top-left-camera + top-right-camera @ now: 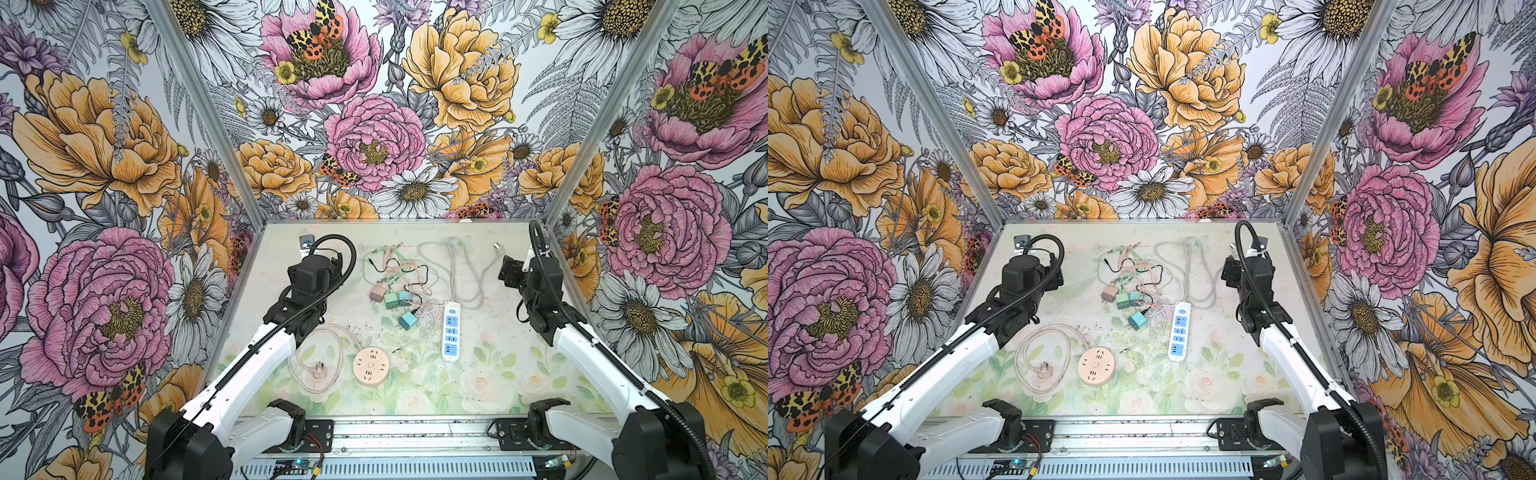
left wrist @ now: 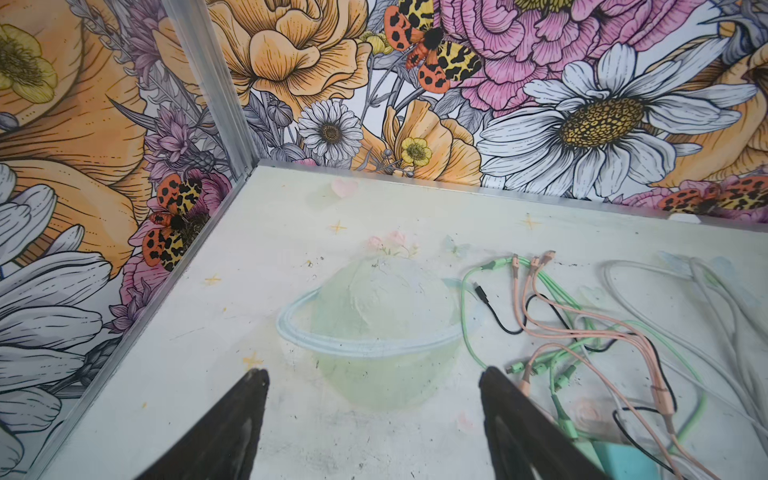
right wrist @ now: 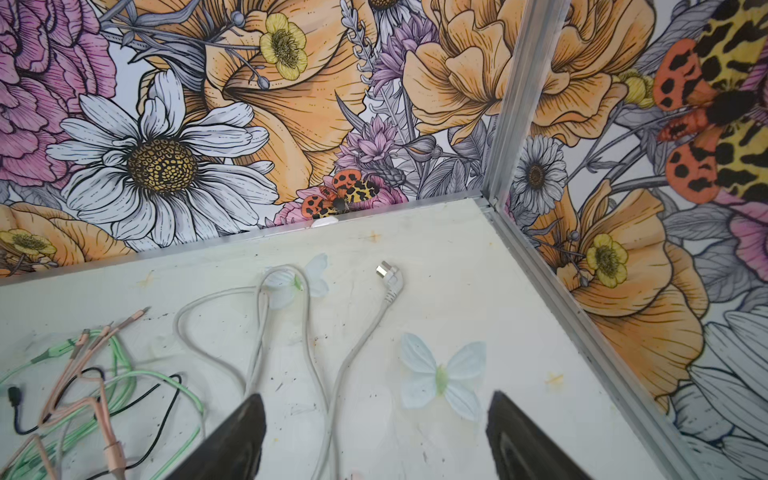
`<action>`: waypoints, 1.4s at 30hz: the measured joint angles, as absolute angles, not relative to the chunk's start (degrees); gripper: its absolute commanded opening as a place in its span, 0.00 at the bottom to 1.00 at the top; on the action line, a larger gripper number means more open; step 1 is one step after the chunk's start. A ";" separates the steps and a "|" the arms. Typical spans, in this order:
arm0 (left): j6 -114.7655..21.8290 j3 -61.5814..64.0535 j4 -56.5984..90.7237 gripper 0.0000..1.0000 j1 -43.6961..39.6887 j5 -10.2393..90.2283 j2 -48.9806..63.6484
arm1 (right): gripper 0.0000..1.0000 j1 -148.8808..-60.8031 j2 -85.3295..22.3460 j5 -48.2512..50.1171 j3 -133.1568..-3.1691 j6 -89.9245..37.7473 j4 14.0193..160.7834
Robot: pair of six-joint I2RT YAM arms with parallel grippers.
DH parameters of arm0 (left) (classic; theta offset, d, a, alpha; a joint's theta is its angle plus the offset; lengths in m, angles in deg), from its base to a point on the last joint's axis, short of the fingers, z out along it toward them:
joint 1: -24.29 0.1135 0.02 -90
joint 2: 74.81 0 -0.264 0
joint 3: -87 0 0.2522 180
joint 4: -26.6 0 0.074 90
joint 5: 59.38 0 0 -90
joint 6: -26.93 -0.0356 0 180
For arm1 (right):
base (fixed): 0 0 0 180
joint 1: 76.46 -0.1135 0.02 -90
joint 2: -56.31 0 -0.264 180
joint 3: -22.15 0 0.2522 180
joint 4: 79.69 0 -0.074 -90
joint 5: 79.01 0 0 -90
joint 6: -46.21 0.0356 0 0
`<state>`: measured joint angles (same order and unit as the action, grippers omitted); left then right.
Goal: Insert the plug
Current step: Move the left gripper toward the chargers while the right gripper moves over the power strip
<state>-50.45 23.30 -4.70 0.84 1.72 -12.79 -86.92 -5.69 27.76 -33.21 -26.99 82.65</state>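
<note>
In both top views a white power strip point(image 1: 451, 332) with blue sockets lies right of centre, and its white plug point(image 3: 388, 276) rests near the back right corner. A round pink power strip point(image 1: 371, 366) lies at the front with its own plug point(image 1: 319, 370) to its left. Several small chargers, pink point(image 1: 377, 294), green point(image 1: 390, 300) and teal point(image 1: 407, 321), sit in a cable tangle mid-table. My left gripper point(image 2: 374, 374) hovers open over bare table left of the tangle. My right gripper point(image 3: 376, 397) stands open above the white cord point(image 3: 332, 395), holding nothing.
Thin pink, green and black charging cables point(image 2: 582, 332) spread across the middle back of the table. Flowered walls with metal rails point(image 2: 216, 83) close in the left, back and right sides. The white cord loops point(image 1: 465, 270) lie behind the white strip.
</note>
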 measured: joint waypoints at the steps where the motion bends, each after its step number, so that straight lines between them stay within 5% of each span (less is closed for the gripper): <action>1: -49.67 22.91 -5.64 0.78 0.30 2.44 -12.64 | 0.83 -88.23 -5.12 28.20 -33.21 -26.23 80.68; 10: -45.93 22.01 -11.45 0.78 -7.02 7.29 -9.34 | 0.77 -97.65 -3.81 25.68 -32.30 -15.39 66.19; 24: -42.43 23.83 -13.33 0.80 -7.37 9.98 -12.83 | 0.77 -110.98 -12.64 20.68 -30.18 -4.54 61.49; 42: -41.95 25.69 -14.18 0.82 -7.35 11.88 -13.07 | 0.79 -114.92 -24.31 18.25 -32.12 -2.53 61.95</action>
